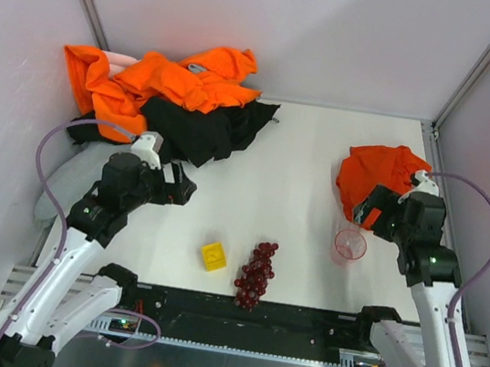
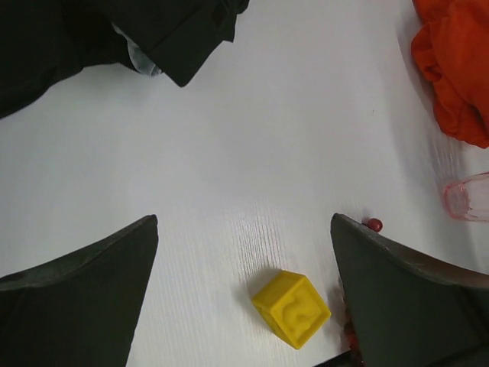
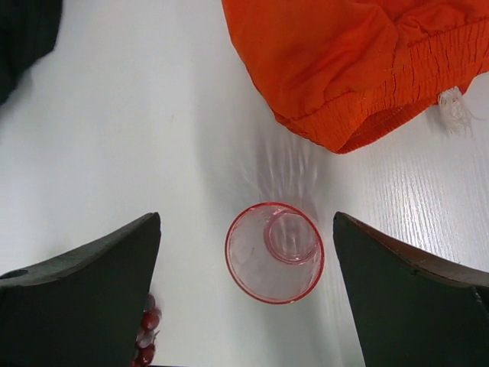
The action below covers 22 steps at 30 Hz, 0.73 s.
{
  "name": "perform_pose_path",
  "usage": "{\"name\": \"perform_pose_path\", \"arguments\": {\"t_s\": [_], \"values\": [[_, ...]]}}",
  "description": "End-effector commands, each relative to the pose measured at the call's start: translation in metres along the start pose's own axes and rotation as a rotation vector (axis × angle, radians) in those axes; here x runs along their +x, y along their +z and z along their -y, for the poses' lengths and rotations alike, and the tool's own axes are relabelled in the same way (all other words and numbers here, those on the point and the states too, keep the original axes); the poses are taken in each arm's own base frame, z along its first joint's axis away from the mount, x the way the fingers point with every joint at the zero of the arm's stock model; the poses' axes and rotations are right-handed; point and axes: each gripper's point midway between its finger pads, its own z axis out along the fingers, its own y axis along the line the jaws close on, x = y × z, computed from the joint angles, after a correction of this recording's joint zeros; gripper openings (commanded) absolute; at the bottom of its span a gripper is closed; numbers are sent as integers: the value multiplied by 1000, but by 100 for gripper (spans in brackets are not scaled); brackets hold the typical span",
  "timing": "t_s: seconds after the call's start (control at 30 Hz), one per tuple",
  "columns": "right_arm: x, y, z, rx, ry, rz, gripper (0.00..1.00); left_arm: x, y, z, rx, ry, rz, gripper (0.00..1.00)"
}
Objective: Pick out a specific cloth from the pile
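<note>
The cloth [image 1: 380,178] lies on its own at the right of the tabletop [image 1: 302,174], well apart from the pile [image 1: 174,99] heaped in the far left corner. Judged from that, the separating step looks done, or close to it. Both sets of jaws are released and grasp nothing. The right jaws hang just in front of the cloth, over a pink cup [image 3: 275,252], and the left jaws sit near the front edge of the pile. If the cloth needs moving further, the next move calls for the right jaws to go forward past the cup and pinch a raised fold or the gathered hem without knocking the cup.

The cloth is a deep red-orange fabric, soft and crumpled. It has a ribbed, elasticated hem, and a frayed white drawstring cord [image 3: 456,107] trails at its edge. The pile shows a brighter orange garment [image 1: 182,82] draped over a limp black garment [image 1: 203,126]. A grey piece [image 1: 71,176] lies at the left and a pale pink piece [image 1: 120,61] at the back. The cup is thin clear plastic with a round rim; whether it stands fully upright is hard to tell. Near the front lie a small yellow block [image 2: 292,307] with rounded corners and a bunch of glossy dark red grapes [image 1: 255,276].
</note>
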Motion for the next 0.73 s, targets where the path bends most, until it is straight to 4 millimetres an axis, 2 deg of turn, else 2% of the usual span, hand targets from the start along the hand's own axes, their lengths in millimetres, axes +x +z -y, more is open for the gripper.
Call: {"name": "perform_pose_path", "arguments": {"t_s": [0.0,0.23,0.4,0.57,0.7], "values": [[-5,-24,-10,-62,35,64,99,7,-11,5,19,-71,8,100],[-13,-54,-24,-156,58,160,99,2,-34,13,66,-107,75,100],[-21,-68,-30,-199,64,225,99,-7,-51,22,114,-93,140,100],[-28,-74,-32,-219,56,269,99,-26,-66,24,117,-77,225,100],[-37,-75,-36,-234,42,308,99,-50,-77,27,123,-36,325,100]]}}
